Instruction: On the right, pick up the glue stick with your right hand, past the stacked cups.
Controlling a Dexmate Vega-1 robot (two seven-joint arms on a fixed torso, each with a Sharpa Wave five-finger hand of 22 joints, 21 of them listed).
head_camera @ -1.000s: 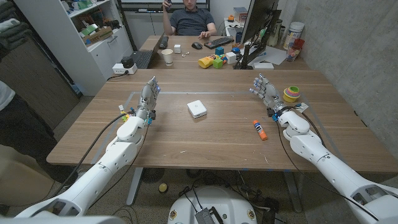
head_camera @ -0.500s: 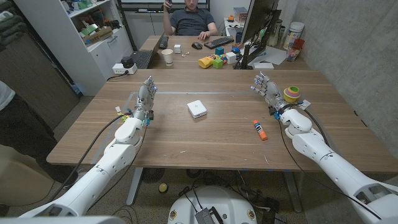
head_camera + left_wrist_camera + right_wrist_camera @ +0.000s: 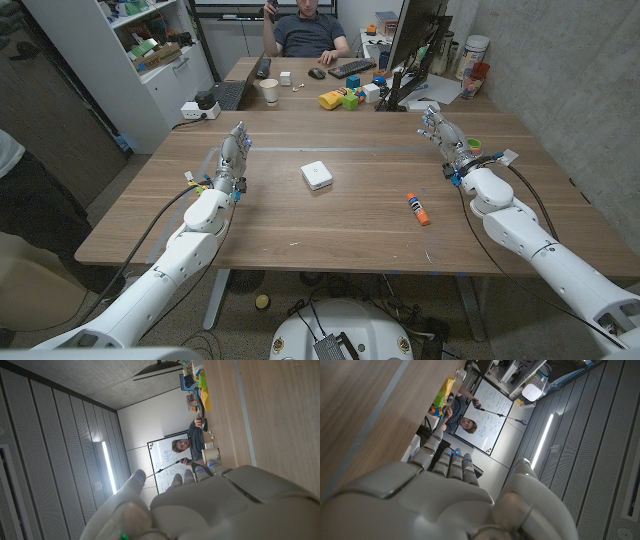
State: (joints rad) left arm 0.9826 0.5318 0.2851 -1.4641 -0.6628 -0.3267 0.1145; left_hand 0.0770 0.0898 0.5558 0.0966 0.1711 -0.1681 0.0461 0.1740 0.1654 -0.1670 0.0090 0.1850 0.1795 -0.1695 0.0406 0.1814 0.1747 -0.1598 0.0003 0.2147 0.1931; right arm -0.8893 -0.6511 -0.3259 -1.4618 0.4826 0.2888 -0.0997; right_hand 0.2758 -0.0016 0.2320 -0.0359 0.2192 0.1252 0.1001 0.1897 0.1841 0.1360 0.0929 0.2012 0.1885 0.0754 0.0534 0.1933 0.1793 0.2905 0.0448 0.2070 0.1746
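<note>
The glue stick (image 3: 417, 209), orange with a white and dark band, lies on the wooden table (image 3: 330, 225) at the right. My right hand (image 3: 446, 140) is raised farther back and right of it, fingers spread and holding nothing. Part of the stacked cups (image 3: 474, 145) peeks out behind that wrist. On the left side, my left hand (image 3: 234, 160) stands empty, its fingers straight and pointing away. The backs of the left hand (image 3: 200, 505) and the right hand (image 3: 450, 500) show in their wrist views, nothing in either.
A small white box (image 3: 317, 175) sits mid-table. Behind it stand a monitor (image 3: 410, 40), coloured blocks (image 3: 340, 98), a paper cup (image 3: 269, 91) and cans (image 3: 474, 58). A person (image 3: 305, 30) sits at the far desk. A shelf (image 3: 150, 60) stands at the back left.
My right hand has moved back and to the right, and now covers most of the stacked cups. The left hand and the glue stick have not moved.
</note>
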